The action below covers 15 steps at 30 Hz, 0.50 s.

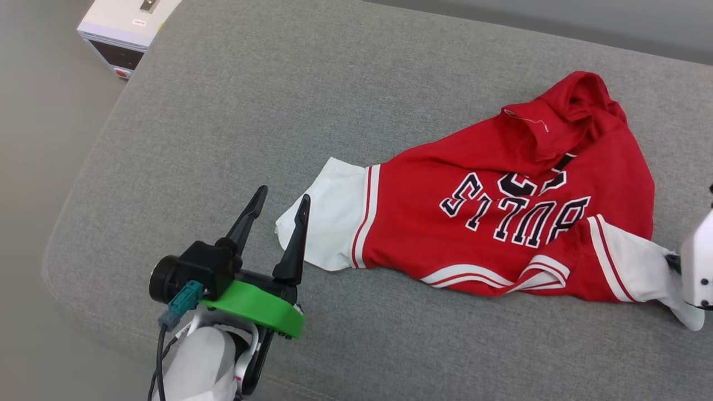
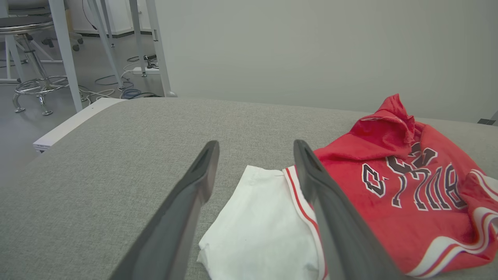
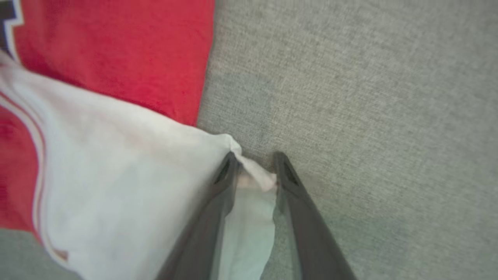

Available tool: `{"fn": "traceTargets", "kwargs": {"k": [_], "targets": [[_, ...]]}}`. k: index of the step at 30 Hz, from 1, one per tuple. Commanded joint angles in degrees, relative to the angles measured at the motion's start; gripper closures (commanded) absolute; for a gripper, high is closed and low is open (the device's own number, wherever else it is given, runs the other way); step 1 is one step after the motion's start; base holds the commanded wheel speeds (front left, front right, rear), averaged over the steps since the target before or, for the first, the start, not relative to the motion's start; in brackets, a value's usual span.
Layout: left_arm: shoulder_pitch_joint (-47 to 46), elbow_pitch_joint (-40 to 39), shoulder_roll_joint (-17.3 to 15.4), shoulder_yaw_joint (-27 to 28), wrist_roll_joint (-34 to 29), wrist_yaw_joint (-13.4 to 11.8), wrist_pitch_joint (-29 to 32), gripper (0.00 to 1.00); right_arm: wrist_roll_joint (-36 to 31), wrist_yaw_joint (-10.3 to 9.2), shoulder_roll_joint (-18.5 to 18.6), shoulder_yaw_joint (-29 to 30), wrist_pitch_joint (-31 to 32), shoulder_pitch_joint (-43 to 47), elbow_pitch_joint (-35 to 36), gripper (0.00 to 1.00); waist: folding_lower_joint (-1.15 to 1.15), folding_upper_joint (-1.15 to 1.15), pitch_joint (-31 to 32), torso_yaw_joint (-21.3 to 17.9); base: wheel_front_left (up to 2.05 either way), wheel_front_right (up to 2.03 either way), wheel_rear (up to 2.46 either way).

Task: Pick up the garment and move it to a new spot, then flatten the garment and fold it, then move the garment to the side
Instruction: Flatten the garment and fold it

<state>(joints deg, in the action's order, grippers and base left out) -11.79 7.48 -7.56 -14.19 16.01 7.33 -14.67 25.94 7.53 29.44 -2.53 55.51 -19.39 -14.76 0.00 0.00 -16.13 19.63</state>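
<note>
Head view. The garment (image 1: 501, 234), a red jersey-style T-shirt, lies crumpled on a grey upholstered cushion (image 1: 278, 100), toward the robot's right. Its black, white-outlined lettering faces up and reads upside down from the head. One end of the red body is bunched into a raised fold (image 1: 562, 111) at the far side. One white sleeve (image 1: 334, 217) spreads flat toward the robot's left. The other white sleeve (image 1: 635, 262) trails to the right edge, where it meets the pale housing of the right arm (image 1: 697, 262). A white device box (image 1: 122, 33) stands beyond the cushion's far left corner.

The left arm enters from the lower edge as a pale forearm with a green wrist bracket (image 1: 256, 306). The left gripper (image 1: 283, 194) points away from the robot and leans slightly right, its fingers spread wide and holding nothing. One fingertip overlaps the sleeve's edge.

Left wrist view. The spread fingers frame that white sleeve, which lies between and beyond them. They are not touching it.

Right wrist view. The right gripper (image 3: 255, 155) points down at the cushion, fingers partly drawn in with the other sleeve's corner gathered between the tips. Whether the pinch is firm cannot be told.
</note>
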Motion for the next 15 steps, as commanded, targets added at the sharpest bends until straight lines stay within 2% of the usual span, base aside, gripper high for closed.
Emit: {"fn": "traceTargets", "kwargs": {"k": [1,15], "targets": [[-0.33,0.38,-0.04,0.38,-0.48,0.14,-0.32,0.0,0.61,-0.04,-1.55,-1.5,-0.53,1.81,-2.06,1.0,0.0,0.0,0.6,-0.55,0.0,0.0,0.0],[1.66,3.45,-0.61,2.09,0.35,0.15,-0.32,0.0,2.8,-0.04,2.31,-0.24,-18.77,3.75,5.06,1.0,0.0,0.0,8.51,-5.85,0.0,0.0,0.0]]}}
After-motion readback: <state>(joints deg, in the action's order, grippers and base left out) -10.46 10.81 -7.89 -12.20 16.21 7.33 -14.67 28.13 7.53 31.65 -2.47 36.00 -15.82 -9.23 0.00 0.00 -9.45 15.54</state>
